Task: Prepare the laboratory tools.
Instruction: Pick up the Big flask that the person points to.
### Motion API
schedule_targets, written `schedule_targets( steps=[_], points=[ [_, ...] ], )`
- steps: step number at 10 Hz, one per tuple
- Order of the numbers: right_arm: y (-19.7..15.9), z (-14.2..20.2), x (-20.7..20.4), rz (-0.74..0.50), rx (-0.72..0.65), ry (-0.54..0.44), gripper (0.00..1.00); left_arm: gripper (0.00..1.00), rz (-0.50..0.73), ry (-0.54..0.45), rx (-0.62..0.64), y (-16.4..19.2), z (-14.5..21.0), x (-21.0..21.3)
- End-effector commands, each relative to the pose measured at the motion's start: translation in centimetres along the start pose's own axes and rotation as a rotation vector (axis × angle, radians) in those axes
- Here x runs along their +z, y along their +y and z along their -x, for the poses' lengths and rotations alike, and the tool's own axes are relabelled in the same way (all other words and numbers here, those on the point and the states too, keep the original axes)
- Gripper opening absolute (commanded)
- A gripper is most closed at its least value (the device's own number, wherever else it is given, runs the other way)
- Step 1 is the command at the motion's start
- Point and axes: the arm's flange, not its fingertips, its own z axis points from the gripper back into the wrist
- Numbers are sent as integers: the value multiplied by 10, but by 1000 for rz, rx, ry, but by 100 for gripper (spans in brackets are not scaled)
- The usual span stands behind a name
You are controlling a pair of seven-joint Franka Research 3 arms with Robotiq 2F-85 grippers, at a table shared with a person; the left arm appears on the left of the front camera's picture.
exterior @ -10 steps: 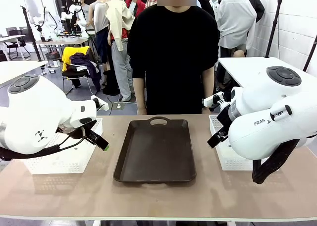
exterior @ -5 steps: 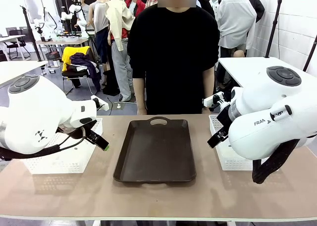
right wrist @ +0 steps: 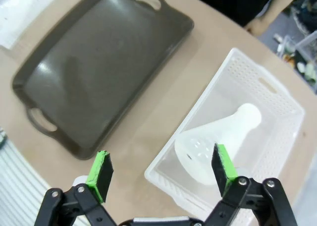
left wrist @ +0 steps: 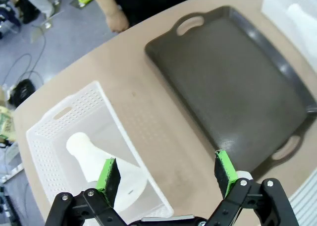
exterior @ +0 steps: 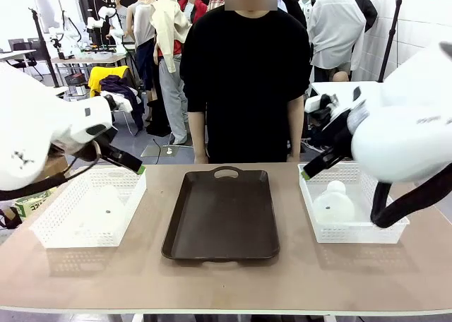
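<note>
Presently, the left flask (left wrist: 90, 155) is sitting inside the left basket (left wrist: 42, 156), the right flask (right wrist: 218, 141) inside the right basket (right wrist: 280, 101), with the brown tray (exterior: 222, 216) lying between. The left gripper (left wrist: 166, 172) and right gripper (right wrist: 161, 170) are hovering above, jaws wide, holding nothing.

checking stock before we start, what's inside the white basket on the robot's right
One frosted conical flask lies on its side in the white mesh basket. The basket floor under the flask is covered, so anything beneath it cannot be seen.
</note>
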Motion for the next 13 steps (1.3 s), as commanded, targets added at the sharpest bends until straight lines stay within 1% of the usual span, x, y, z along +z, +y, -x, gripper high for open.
schedule_targets(
  steps=[1,2,3,4,6,7,9,10,11,12,13],
  points=[
    [-31,29,30,-118,-81,-42,100,100,183,-32,75,17,16,20],
    [-45,38,46,-187,-133,-54,100,100,213,-58,141,28,20,33],
    [-59,47,55,-227,-176,-49,100,100,256,-56,178,38,26,40],
    [-71,53,61,-241,-206,-54,100,100,285,-41,200,50,30,43],
    [-89,62,64,-285,-258,-66,100,100,395,-36,268,71,39,47],
    [-99,63,61,-331,-275,-57,100,100,481,-27,322,84,42,44],
    [-126,63,44,-488,-329,-18,100,100,650,18,429,109,54,34],
    [-139,63,32,-562,-359,-17,100,100,678,25,483,121,60,28],
    [-156,65,18,-656,-381,-7,100,100,748,34,535,135,70,17],
    [-169,68,5,-691,-424,11,100,100,782,42,564,143,78,11],
    [-181,73,-6,-815,-450,7,100,100,822,49,597,146,85,6]
  ],
)
